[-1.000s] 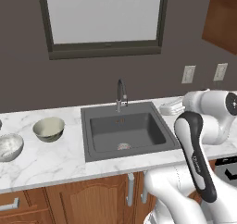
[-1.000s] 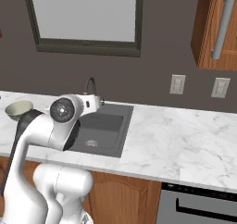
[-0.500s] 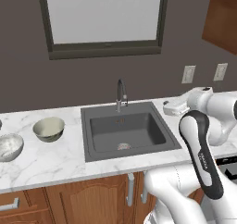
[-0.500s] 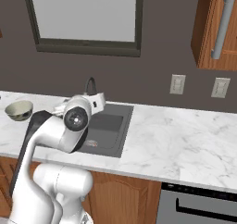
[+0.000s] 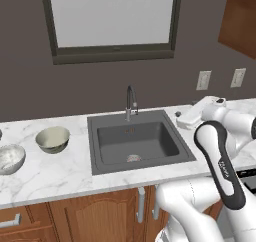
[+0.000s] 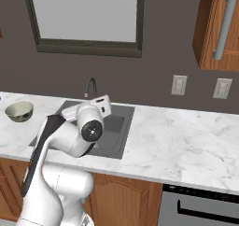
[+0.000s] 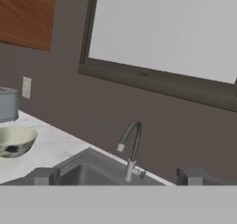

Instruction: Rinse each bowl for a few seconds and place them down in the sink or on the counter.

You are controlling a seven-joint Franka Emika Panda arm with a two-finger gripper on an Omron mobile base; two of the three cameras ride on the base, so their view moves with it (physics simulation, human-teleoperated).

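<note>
The desk [image 5: 65,173], white marble veined with grey, runs the width of the left base view over brown cabinets, and the sink [image 5: 137,141] is sunk into its middle, a dark basin with a round drain and a slim faucet [image 5: 130,102] standing at its 12 o'clock edge. Both bowls sit on the desk at roughly 9 o'clock from the sink: the olive-beige bowl [image 5: 52,139] just beside the basin's edge, and the marbled whitish bowl [image 5: 10,158] further out toward 8 o'clock, near its neighbour but apart from it. I judge them light, rigid and smooth-glazed, so likely slippery once wet and liable to chip if dropped into the basin; the sensible hold looks to be a pinch over the rim, one finger inside and one outside, since the rounded walls offer little else. The hand [image 5: 189,119] hovers off the sink's 3 o'clock edge, well apart from both bowls, and holds nothing; its two tips [image 7: 46,176] barely rise into the hand view and stand wide apart there, so I read it as spread. Reaching the bowls means crossing the whole basin, and the faucet's arched neck is the one thing likely to stand in the way. A grey canister [image 7: 8,105] stands well to the left of the olive-beige bowl.
</note>
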